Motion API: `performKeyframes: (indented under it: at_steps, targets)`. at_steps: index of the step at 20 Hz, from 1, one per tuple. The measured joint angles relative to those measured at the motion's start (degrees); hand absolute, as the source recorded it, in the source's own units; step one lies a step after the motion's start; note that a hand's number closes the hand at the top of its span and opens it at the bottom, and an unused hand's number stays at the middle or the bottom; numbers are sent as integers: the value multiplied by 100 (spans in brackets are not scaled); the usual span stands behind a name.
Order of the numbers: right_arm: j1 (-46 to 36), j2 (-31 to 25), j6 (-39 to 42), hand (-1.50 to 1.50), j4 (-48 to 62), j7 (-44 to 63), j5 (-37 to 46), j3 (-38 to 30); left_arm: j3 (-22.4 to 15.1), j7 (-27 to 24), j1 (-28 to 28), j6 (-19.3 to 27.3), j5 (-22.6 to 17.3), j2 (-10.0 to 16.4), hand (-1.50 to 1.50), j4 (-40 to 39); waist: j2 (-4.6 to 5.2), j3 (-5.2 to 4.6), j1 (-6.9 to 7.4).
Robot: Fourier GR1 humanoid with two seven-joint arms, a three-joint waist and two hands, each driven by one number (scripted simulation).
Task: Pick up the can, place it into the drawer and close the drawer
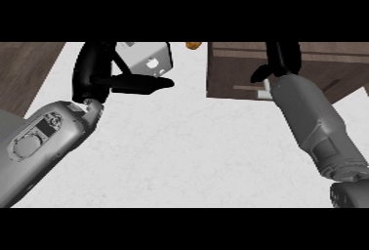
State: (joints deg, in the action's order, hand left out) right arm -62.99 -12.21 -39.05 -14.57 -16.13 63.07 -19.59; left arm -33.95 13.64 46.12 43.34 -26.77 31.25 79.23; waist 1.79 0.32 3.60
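Head view: no writing reads anywhere. At upper left my left hand (93,68) is relaxed, thumb stretched rightward, its top cut off. At upper right my right hand (277,61) hangs over the brown drawer (231,73); its grasp I cannot tell. I cannot surely find the can; a small orange thing (193,45) is cropped at top centre, its axis unreadable.

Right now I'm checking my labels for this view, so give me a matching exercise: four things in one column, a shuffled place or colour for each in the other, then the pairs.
Things
1 left hand
2 right hand
3 orange thing
4 counter

Place or colour
A white
B over the brown drawer
C top edge, middle
D upper left, by a grey object

Pairs: 1-D, 2-B, 3-C, 4-A
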Motion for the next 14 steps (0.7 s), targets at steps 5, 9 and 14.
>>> performKeyframes:
  at_steps: [5, 9, 14]
  targets:
    - [-100, 131, 363, -150, -107, -603, -683, -559, 40, -9, -143, -10, 33, 49, -150, 70, -11, 7, -30]
    - [-180, 337, 689, -150, -203, -981, -1324, -1068, 65, -62, -312, 15, 59, 15, -150, 126, -28, 8, -69]
    - [-297, 449, 1186, -150, -257, -1276, -2004, -1572, 167, -83, -564, 39, 119, 87, -150, 269, -60, 1, -107]
